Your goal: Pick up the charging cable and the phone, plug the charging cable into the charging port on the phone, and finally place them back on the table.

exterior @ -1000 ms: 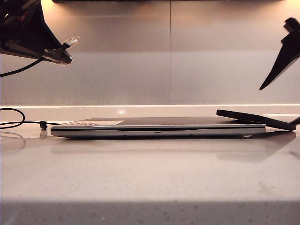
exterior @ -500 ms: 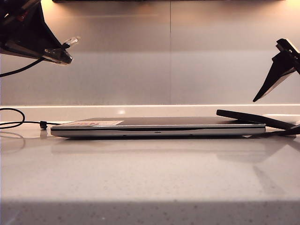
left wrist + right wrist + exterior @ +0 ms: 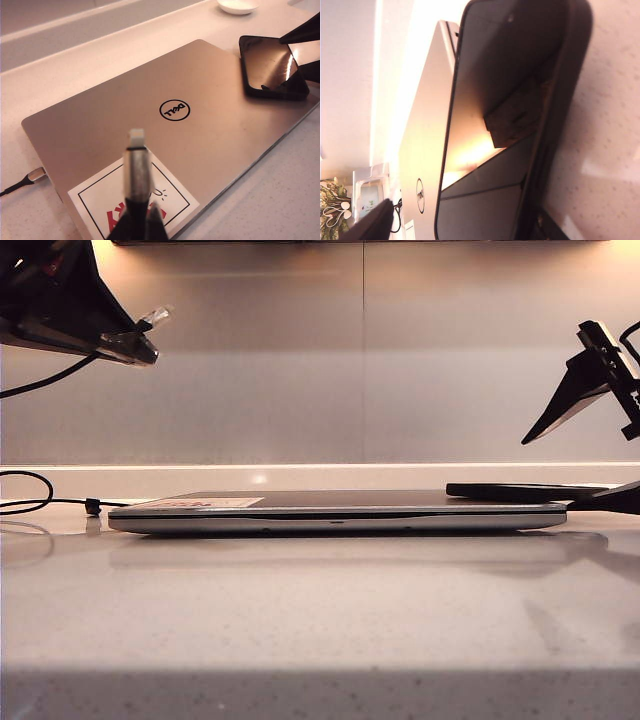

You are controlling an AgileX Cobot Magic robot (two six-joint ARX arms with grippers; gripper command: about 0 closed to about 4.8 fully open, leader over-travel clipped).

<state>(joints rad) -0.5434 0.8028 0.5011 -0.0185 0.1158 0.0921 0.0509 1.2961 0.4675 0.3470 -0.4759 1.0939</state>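
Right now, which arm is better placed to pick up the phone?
The right. The right gripper is open around the phone's end on the laptop, one finger above and one below. The left gripper is up at the far side, shut on the charging cable.

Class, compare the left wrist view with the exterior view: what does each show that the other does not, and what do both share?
Only the left wrist view: the logo on the laptop lid, the phone screen from above, lying on the lid's corner, and a white dish beyond it.

Only the exterior view: the wall panels, and the right gripper as a whole, open around the phone's end.

Both: laptop, phone, table, and the left gripper, raised and shut on the charging cable with its plug tip sticking out.
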